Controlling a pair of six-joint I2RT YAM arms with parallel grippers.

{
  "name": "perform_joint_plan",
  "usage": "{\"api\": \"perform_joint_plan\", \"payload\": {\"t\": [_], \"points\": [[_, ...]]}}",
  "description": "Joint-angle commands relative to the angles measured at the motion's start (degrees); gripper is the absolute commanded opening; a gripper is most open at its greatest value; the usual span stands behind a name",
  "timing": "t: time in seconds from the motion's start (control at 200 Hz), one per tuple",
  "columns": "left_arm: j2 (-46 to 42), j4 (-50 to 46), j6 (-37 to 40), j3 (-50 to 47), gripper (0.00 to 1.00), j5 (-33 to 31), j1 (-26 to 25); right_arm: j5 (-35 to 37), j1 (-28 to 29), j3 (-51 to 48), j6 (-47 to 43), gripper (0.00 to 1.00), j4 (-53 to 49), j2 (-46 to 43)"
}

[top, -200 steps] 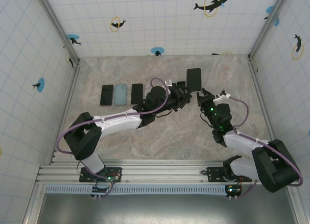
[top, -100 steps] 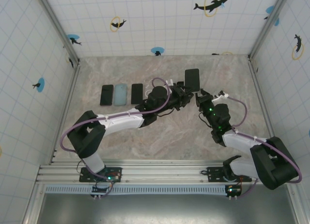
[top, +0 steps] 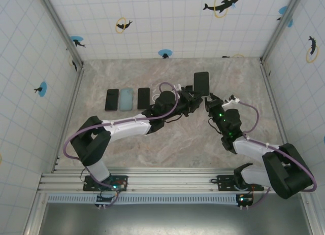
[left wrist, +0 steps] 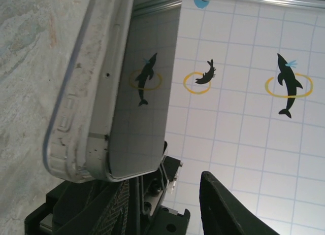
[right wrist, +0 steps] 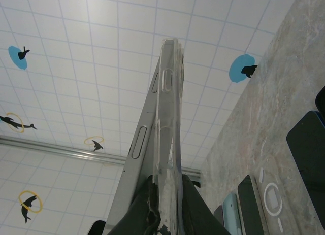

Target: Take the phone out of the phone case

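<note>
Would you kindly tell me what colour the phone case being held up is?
The phone case is clear, see-through plastic, best seen in the right wrist view.

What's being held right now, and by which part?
The right gripper pinches the clear phone case by the edge at one end. The left gripper does not grip it yet.

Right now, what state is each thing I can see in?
phone: level, partly out of case
phone case: clear, held in the air
right gripper: shut on phone case
left gripper: open beside phone
three other phones: flat in a row
</note>
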Motion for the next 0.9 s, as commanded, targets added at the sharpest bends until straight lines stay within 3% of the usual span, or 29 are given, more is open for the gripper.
{"api": "perform_joint_plan", "payload": {"t": [0.0, 0.596, 0.746, 0.891], "points": [[0.6, 0.4, -1.0, -0.7, 0.4, -1.3, 0.0, 0.9, 0.6, 0.2, -0.6, 0.02, 6.7, -0.2], [0.8, 3.2, -3.3, -1.5, 0.37, -5.6, 0.8, 0.9, 3.3, -0.1, -4.4, 0.01, 6.8, -2.1], [1.5, 2.7, -5.1, 0.8, 0.37, -9.9, 0.8, 11.3, 8.9, -3.0, -4.7, 0.01, 7.6, -3.9], [3.1, 2.6, -6.3, 4.3, 0.33, -11.6, 0.7, 16.6, 12.2, -3.7, -4.1, 0.01, 7.6, -4.0]]}}
